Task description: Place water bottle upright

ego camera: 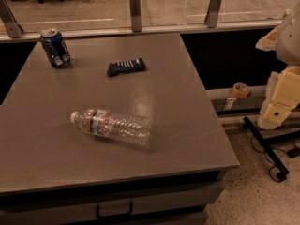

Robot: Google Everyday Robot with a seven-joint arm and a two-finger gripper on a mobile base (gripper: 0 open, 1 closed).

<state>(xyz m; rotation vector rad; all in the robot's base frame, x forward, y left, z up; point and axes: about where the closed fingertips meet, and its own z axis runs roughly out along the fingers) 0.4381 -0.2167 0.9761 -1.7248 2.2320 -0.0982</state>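
Note:
The water bottle [112, 124] lies on its side on the grey table [56, 163], near the middle front. It is clear ribbed plastic with a blue-white label edged in red. Its white cap points left and its base points right. My cream-coloured arm hangs at the far right edge of the view, off the table's right side. Its lower end, the gripper [270, 120], is well to the right of the bottle, past the table's edge and apart from everything on it.
A blue soda can [55, 48] stands at the table's back left. A dark flat packet [126, 67] lies at the back middle. A glass railing runs behind the table. A tape roll [241, 90] sits on a ledge at right, with a black stand and cables on the floor.

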